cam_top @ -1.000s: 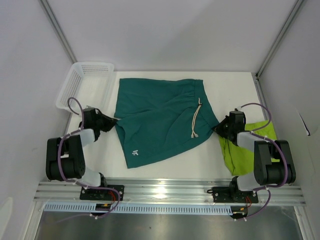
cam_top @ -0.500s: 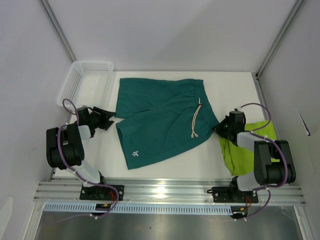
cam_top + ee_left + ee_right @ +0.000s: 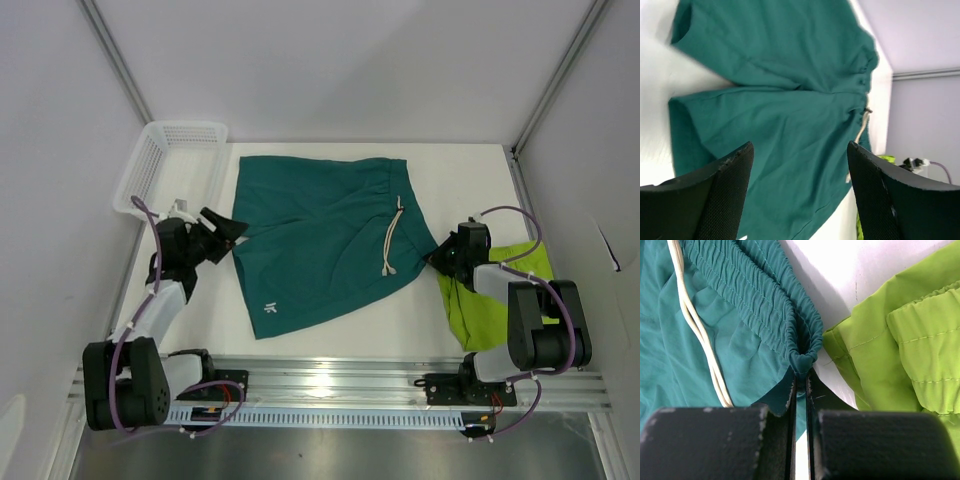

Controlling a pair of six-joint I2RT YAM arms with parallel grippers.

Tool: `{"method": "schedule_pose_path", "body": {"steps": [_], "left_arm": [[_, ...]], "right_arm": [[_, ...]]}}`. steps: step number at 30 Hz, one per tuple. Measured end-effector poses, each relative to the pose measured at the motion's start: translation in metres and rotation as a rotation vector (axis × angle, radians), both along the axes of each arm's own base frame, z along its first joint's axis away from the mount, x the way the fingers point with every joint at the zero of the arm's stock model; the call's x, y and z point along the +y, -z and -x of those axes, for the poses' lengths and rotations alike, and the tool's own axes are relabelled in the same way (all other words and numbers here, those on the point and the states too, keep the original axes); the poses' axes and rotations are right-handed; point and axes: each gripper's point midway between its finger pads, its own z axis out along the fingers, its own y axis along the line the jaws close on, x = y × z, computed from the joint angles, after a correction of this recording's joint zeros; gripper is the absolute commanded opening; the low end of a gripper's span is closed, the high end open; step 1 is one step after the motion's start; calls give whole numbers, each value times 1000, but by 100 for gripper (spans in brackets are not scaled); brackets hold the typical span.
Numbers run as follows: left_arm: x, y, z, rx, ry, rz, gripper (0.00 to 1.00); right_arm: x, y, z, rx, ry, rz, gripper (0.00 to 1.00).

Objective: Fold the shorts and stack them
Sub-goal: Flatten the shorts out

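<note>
Overhead, teal shorts (image 3: 320, 235) lie spread on the table (image 3: 450, 180), green shorts (image 3: 490, 310) crumpled at right. Left wrist: left gripper (image 3: 800, 147) gapes, empty, over teal fabric. Right wrist: right gripper (image 3: 800, 385) clamps the teal waistband (image 3: 800, 352), beside the green.

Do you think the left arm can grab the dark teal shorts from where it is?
Probably yes. The left gripper is open well above the dark teal shorts' edge, with nothing between them.
</note>
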Motion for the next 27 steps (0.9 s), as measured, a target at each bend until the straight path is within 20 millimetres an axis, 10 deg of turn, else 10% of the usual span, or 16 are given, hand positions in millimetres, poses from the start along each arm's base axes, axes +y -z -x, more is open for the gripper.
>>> {"method": "schedule_pose_path", "body": {"steps": [16, 25, 27], "left_arm": [[7, 80, 18, 271, -28, -130, 70], [3, 90, 8, 274, -25, -124, 2], [4, 93, 1, 278, -26, -128, 0]], "right_arm": [[0, 0, 0, 0, 1, 2, 0], [0, 0, 0, 1, 2, 4, 0], [0, 0, 0, 1, 3, 4, 0]]}}
